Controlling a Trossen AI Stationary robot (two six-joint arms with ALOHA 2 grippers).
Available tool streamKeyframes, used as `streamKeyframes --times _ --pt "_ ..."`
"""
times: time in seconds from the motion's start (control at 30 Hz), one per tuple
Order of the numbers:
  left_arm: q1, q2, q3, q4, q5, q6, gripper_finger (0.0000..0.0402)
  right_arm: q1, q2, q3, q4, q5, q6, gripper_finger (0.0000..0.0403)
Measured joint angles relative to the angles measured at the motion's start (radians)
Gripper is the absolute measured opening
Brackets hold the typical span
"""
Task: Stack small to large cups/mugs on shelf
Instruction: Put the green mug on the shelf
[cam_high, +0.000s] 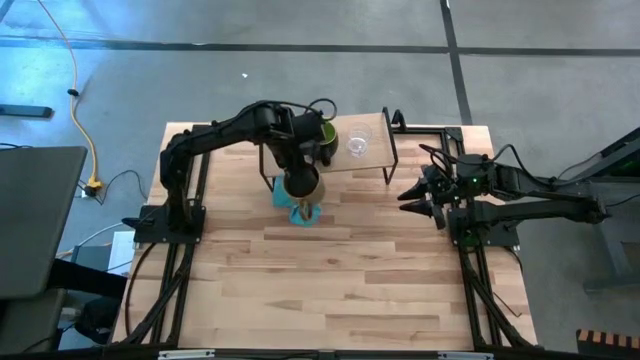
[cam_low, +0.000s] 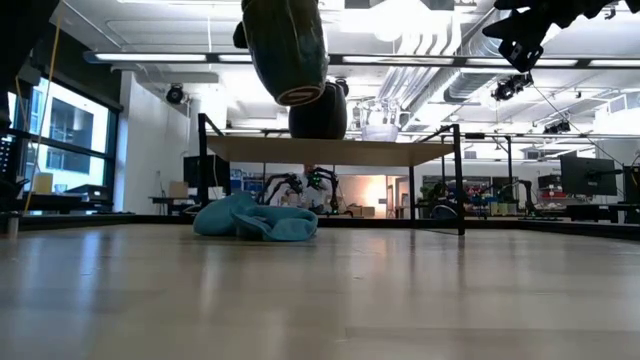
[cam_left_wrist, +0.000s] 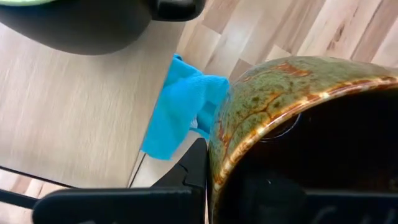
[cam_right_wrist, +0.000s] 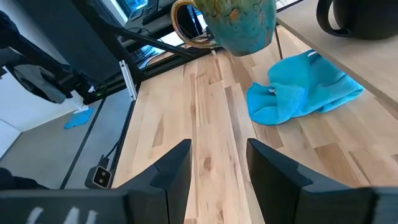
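My left gripper (cam_high: 297, 168) is shut on the brown mug (cam_high: 301, 184), mottled green and brown, held in the air in front of the shelf (cam_high: 375, 160) and above the teal cloth (cam_high: 305, 212). The dark mug, green within (cam_high: 325, 132), and the clear glass cup (cam_high: 358, 143) stand on the shelf board on their bases. In the low view the brown mug (cam_low: 286, 50) hangs higher than the shelf board (cam_low: 400, 151). My right gripper (cam_high: 415, 196) is open and empty at the table's right side, off the shelf's right end. My left gripper holds the brown mug by its rim (cam_left_wrist: 219, 163), one finger (cam_left_wrist: 194, 167) outside the wall and the other seemingly inside the dark hollow. The mug is lifted clear of table and shelf, tilted, its base (cam_low: 300, 95) lowest.
The teal cloth (cam_low: 256, 220) lies crumpled on the table just in front of the shelf's left part. The shelf's black legs (cam_low: 458, 180) stand at its ends. The near half of the table (cam_high: 340, 290) is bare planks.
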Motion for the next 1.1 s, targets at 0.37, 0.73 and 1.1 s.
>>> streamKeyframes --times 0.37,0.73,1.1 --pt "0.101 -0.082 -0.003 0.0 -0.027 0.07 0.0022 0.0 0.0 0.0 0.0 0.022 -0.002 0.0144" --pt "0.201 -0.113 -0.005 0.0 -0.076 0.212 0.0022 0.0 0.0 0.0 0.0 0.034 -0.007 0.0144" --pt "0.281 -0.113 -0.049 0.001 -0.13 0.323 0.0022 0.0 0.0 0.0 0.0 0.065 0.003 0.0144"
